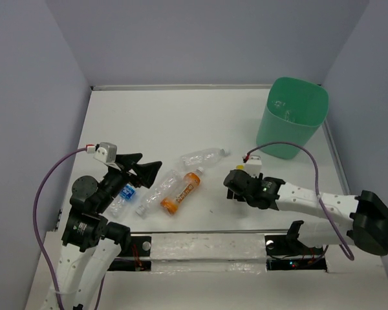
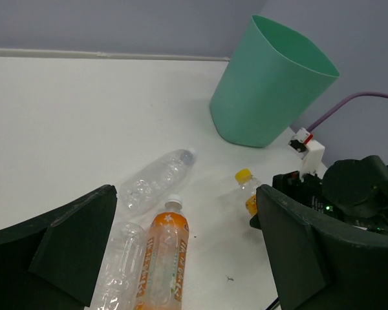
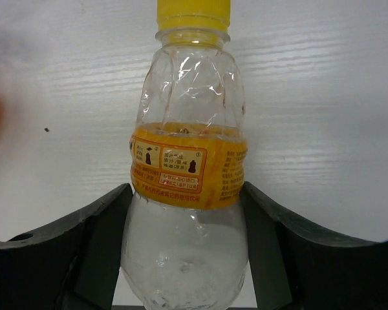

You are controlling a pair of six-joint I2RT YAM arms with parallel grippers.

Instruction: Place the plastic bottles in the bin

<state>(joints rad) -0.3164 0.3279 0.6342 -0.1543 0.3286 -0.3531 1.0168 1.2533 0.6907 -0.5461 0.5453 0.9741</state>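
Note:
My right gripper (image 3: pixel 186 194) is shut on a small clear bottle (image 3: pixel 186 155) with a yellow cap and an orange-yellow label, one finger against each side of its body, low over the table. In the top view that gripper (image 1: pixel 231 183) is in front of the mint-green bin (image 1: pixel 291 116). My left gripper (image 1: pixel 144 169) hangs open over a group of bottles lying on the table: an orange-labelled one (image 1: pixel 181 192), a clear one (image 1: pixel 156 191), a blue-labelled one (image 1: pixel 121 197) and a longer clear one (image 1: pixel 204 157). The left wrist view shows the orange-labelled bottle (image 2: pixel 163 258) between its fingers.
The bin (image 2: pixel 271 84) stands upright at the back right near the wall, with something clear inside it. A purple cable (image 1: pixel 297 150) arcs over the right arm. Walls close the table on the left, back and right.

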